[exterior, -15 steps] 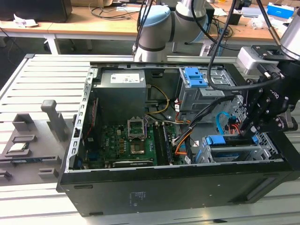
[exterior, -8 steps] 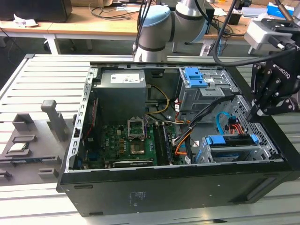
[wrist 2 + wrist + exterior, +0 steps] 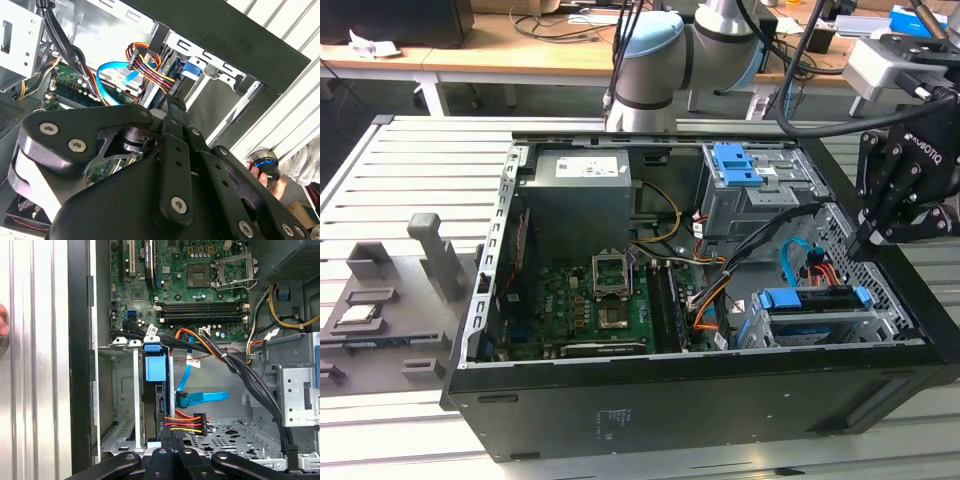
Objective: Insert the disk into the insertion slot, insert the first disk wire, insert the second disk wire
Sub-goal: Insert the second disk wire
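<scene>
The disk (image 3: 810, 298) lies in the insertion slot (image 3: 840, 328) at the case's corner on the exterior view's right, its blue carrier showing. In the first wrist view the disk (image 3: 159, 400) stands edge-on under its blue bracket inside the grey slot (image 3: 125, 390). A blue wire's plug (image 3: 181, 399) and a black plug with red, yellow and orange wires (image 3: 193, 420) sit at the disk's end. My gripper (image 3: 173, 436) is shut with nothing in it, its tips just short of the coloured-wire plug. It hovers over the case's edge (image 3: 861, 240).
The open case (image 3: 700, 390) holds a motherboard (image 3: 590, 305), a power supply (image 3: 575, 205) and a taller drive cage with a blue latch (image 3: 745, 170). Thick black cables (image 3: 240, 370) run past the slot. A person's hand (image 3: 262, 174) rests on a blue-ringed button outside the case.
</scene>
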